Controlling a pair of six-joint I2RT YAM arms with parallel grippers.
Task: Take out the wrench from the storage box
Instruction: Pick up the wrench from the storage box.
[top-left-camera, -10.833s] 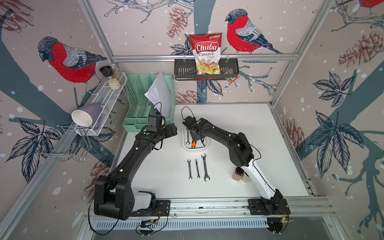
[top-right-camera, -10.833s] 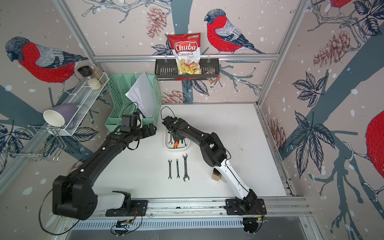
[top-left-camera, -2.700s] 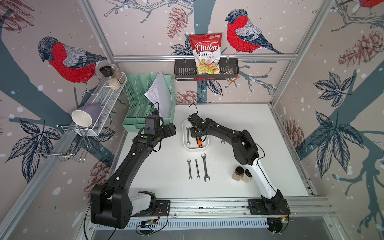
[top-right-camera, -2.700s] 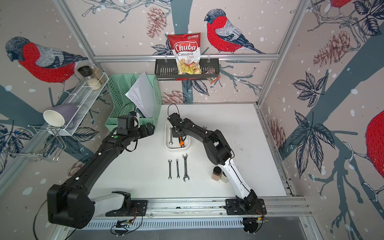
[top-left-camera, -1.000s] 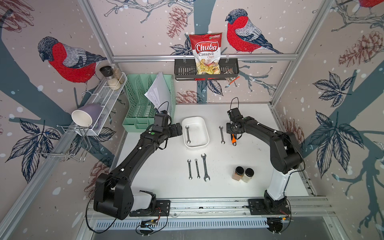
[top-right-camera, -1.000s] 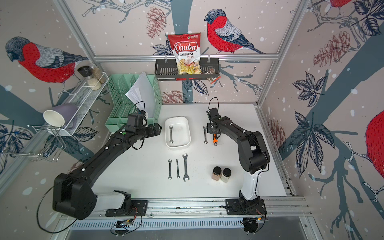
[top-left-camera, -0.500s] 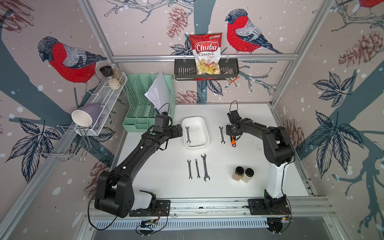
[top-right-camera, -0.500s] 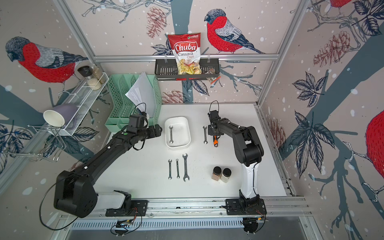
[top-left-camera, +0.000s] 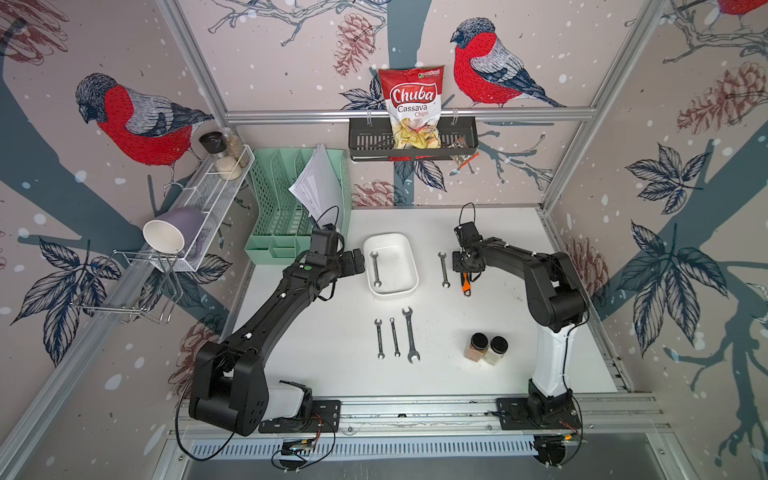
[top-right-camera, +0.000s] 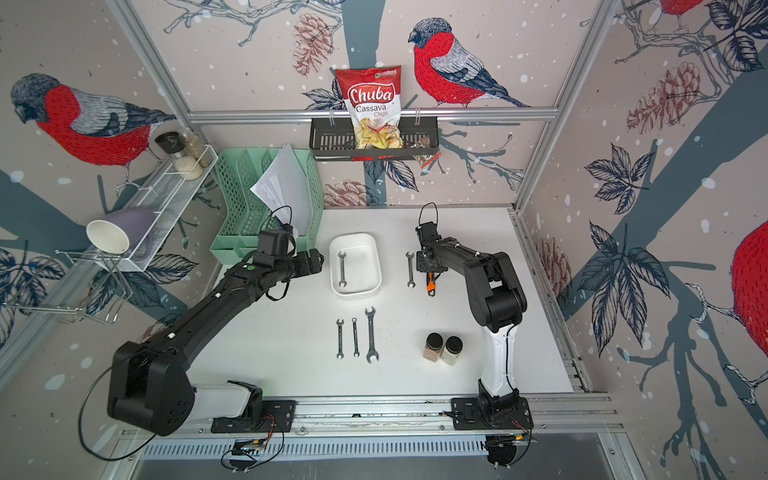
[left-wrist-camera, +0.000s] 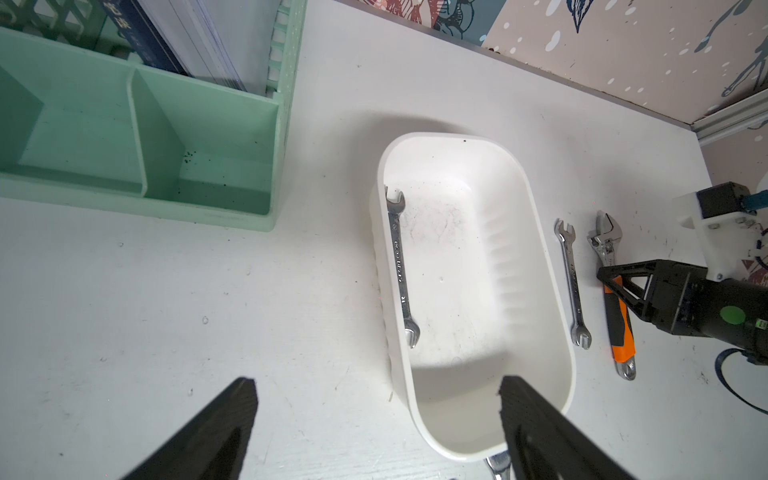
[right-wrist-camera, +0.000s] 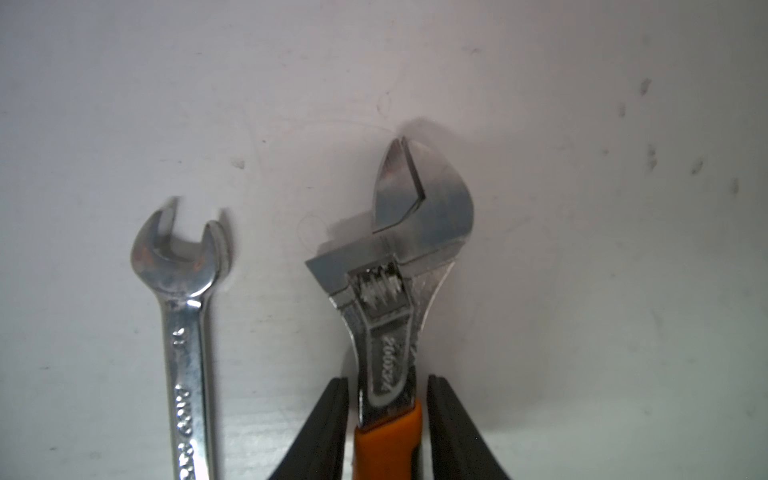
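Note:
The white storage box (top-left-camera: 397, 262) (top-right-camera: 361, 266) (left-wrist-camera: 457, 270) sits mid-table with one silver open-end wrench (top-left-camera: 376, 269) (top-right-camera: 342, 269) (left-wrist-camera: 401, 266) lying along its left inner wall. My left gripper (top-left-camera: 357, 262) (left-wrist-camera: 376, 386) is open just left of the box, its fingers well above the table. To the right of the box, an orange-handled adjustable wrench (top-left-camera: 466, 286) (left-wrist-camera: 619, 316) (right-wrist-camera: 399, 257) lies flat on the table. My right gripper (top-left-camera: 467, 270) (right-wrist-camera: 384, 382) stands open over it, with a small gap on each side of the handle.
A silver open-end wrench (top-left-camera: 444, 270) (right-wrist-camera: 183, 332) lies between the box and the adjustable wrench. Three wrenches (top-left-camera: 395, 336) lie in a row nearer the front, beside two spice jars (top-left-camera: 486, 348). A mint-green organizer (top-left-camera: 291, 208) stands at the back left.
The right gripper carried the orange-handled wrench out of the box to the table on the right, and its jaws have just parted from the handle. The left gripper has edged closer to the box.

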